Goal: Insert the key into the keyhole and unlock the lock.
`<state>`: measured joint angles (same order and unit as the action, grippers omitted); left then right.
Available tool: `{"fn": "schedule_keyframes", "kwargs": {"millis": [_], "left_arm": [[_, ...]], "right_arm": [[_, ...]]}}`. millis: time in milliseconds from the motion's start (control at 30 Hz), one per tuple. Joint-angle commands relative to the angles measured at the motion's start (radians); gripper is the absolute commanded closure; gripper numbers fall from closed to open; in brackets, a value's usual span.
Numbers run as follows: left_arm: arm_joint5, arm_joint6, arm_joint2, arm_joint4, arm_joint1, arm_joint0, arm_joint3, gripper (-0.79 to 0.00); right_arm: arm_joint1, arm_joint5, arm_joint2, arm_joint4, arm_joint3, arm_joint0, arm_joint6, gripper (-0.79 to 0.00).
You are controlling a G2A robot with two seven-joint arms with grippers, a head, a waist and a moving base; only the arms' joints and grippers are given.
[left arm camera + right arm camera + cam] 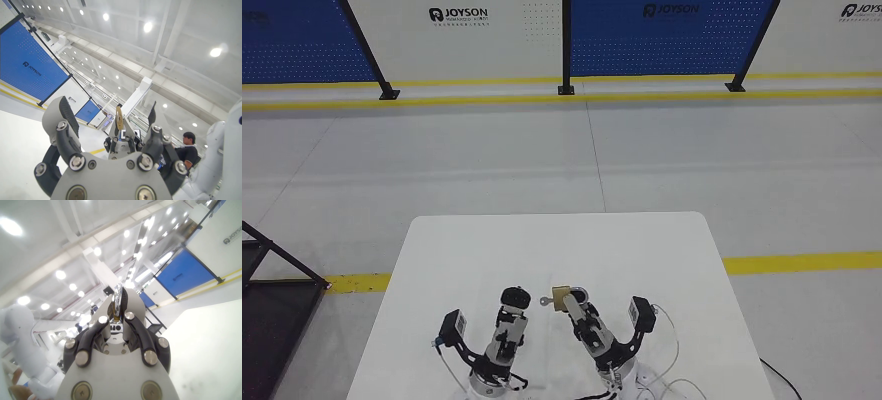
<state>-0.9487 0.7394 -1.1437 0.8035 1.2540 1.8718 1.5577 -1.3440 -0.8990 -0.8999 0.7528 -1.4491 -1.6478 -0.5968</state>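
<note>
Your right tool (576,302) is pinching the lock (562,296), its two fingers (134,303) pressed together on the brass body. It is holding the lock up over the near middle of the white surface (442,260), not resting it there. In the right wrist view the lock is sitting upright between those fingers, its shiny metal part poking out above the tips and the brass part showing lower down between them.

The key (545,299) is sticking out sideways from the lock's body, pointing towards your left tool (514,297). It is touching the lock, but you cannot tell how far it is sitting in the keyhole.

Your left tool is standing spread wide, with nothing between its ribbed black pads (68,113). It is waiting near the key's free end and apart from it. In the left wrist view the lock is showing edge-on through the gap between those pads, farther off, clamped in the right tool. Both tools are sitting side by side over the near part of the surface
</note>
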Motion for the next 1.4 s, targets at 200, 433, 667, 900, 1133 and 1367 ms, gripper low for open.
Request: {"fn": "schedule_keyframes", "kwargs": {"millis": [200, 433, 667, 900, 1133, 1367], "left_arm": [[-0.064, -0.290, -0.069, -0.169, -0.048, 0.041, 0.044, -0.443], [-0.059, -0.431, -0.081, -0.242, -0.067, 0.047, 0.062, -0.286], [-0.041, -0.473, -0.072, -0.268, -0.067, 0.036, 0.066, -0.302], [-0.027, -0.485, -0.066, -0.266, -0.066, 0.031, 0.068, -0.283], [-0.025, -0.484, -0.064, -0.260, -0.065, 0.030, 0.066, -0.163], [-0.018, -0.478, -0.064, -0.240, -0.063, 0.031, 0.067, 0.000]], "right_arm": [[0.024, -0.025, -0.047, -0.080, -0.037, -0.028, 0.160, 0.000], [0.033, -0.014, -0.056, -0.136, -0.065, -0.034, 0.252, 0.000], [0.036, 0.006, -0.054, -0.156, -0.078, -0.034, 0.301, 0.000], [0.036, 0.025, -0.047, -0.157, -0.085, -0.030, 0.328, 0.000], [0.036, 0.033, -0.045, -0.163, -0.086, -0.027, 0.335, 0.000], [0.036, 0.041, -0.045, -0.166, -0.085, -0.025, 0.346, 0.000]]}}
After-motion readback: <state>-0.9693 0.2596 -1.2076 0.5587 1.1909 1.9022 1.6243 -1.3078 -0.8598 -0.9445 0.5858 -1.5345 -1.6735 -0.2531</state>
